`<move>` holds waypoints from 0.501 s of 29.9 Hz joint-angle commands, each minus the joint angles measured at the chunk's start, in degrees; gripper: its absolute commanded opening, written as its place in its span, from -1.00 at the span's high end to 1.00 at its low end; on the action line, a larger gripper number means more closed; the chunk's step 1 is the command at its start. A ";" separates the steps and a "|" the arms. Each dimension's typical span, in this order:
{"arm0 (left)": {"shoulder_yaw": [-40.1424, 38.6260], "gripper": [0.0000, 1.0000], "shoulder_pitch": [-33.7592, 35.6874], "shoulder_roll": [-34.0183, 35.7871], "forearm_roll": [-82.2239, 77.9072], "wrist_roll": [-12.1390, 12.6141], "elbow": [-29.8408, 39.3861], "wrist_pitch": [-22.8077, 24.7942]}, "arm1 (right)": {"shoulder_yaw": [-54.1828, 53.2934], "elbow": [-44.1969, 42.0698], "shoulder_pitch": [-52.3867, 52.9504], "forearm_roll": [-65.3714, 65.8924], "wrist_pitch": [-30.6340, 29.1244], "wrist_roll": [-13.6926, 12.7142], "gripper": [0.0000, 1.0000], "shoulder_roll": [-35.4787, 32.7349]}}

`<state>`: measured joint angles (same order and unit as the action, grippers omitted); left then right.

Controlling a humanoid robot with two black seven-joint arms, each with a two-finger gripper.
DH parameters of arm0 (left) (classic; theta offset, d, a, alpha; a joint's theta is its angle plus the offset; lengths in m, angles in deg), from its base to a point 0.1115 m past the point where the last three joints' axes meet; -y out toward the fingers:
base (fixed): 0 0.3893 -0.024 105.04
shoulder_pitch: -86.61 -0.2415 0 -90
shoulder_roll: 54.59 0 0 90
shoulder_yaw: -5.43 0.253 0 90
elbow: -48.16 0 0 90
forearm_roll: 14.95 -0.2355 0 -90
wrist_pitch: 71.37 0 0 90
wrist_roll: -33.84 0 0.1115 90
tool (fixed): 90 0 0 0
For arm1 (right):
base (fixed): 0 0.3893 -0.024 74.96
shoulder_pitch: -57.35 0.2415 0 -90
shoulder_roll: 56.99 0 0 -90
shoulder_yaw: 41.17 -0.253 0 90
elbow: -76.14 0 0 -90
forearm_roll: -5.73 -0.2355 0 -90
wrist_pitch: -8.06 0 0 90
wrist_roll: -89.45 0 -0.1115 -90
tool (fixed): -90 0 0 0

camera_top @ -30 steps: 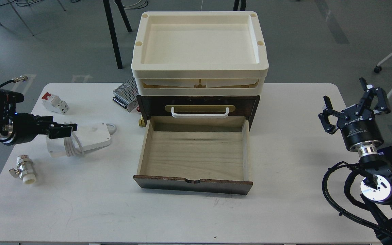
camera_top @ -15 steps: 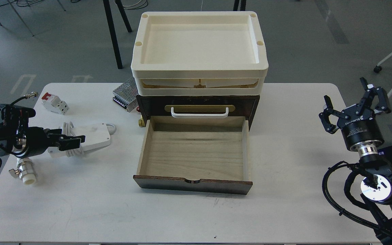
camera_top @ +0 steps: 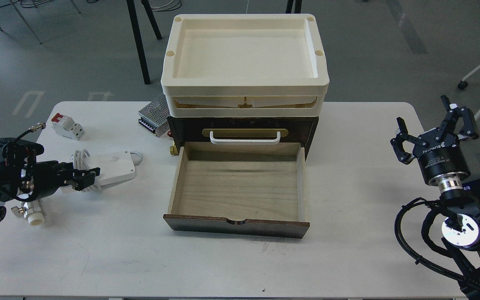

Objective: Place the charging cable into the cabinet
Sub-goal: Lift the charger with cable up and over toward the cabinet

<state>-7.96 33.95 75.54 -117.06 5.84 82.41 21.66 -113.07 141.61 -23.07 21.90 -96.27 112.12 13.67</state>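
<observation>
The charging cable [camera_top: 113, 166], a flat white brick with white cord wound around its left end, lies on the table left of the cabinet. My left gripper [camera_top: 83, 178] is low over that corded left end; its dark fingers overlap the cord and I cannot tell them apart. The cabinet [camera_top: 242, 125] is a dark brown box with cream trays [camera_top: 244, 62] stacked on top. Its pale-wood drawer [camera_top: 240, 187] is pulled out and holds nothing. My right gripper [camera_top: 431, 127] is open and empty, raised at the table's right edge.
A white-and-red breaker block [camera_top: 67, 126] lies at the back left. A perforated metal power supply [camera_top: 154, 114] sits beside the cabinet's left rear. A metal valve fitting [camera_top: 29, 214] lies under my left arm. A small brass fitting [camera_top: 174, 149] is by the drawer's left corner.
My left arm has dropped lower. The cable brick's left end still lies flat. The right arm has not moved.
</observation>
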 commanded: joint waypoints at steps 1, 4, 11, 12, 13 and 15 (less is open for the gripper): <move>1.96 0.85 0.01 -0.05 0.16 -0.01 -0.59 -0.13 | 0.00 0.00 0.00 0.00 0.00 0.00 -0.99 0.01; 1.97 0.93 0.27 -0.05 0.42 -0.01 -0.68 -0.22 | 0.00 0.00 0.00 0.00 0.00 0.00 -0.99 0.01; 1.00 0.98 0.97 0.74 3.22 -0.01 -0.15 -0.83 | 0.09 0.00 0.00 0.00 0.00 0.00 -0.99 0.01; 1.17 0.99 1.06 1.09 4.80 -0.01 -0.15 -1.27 | 0.01 0.00 0.00 0.00 0.00 0.00 -0.99 0.01; 1.35 0.99 0.97 1.53 6.29 -0.01 -0.15 -1.53 | 0.00 0.00 0.00 0.00 0.00 0.00 -0.99 0.01; 1.26 0.99 0.97 2.84 8.06 -0.01 0.02 -1.62 | 0.09 0.00 0.00 0.00 0.00 -0.09 -0.99 0.01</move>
<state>-6.78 34.90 76.85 -111.94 5.82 82.25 20.43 -113.04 141.61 -23.07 21.90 -96.26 112.12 13.68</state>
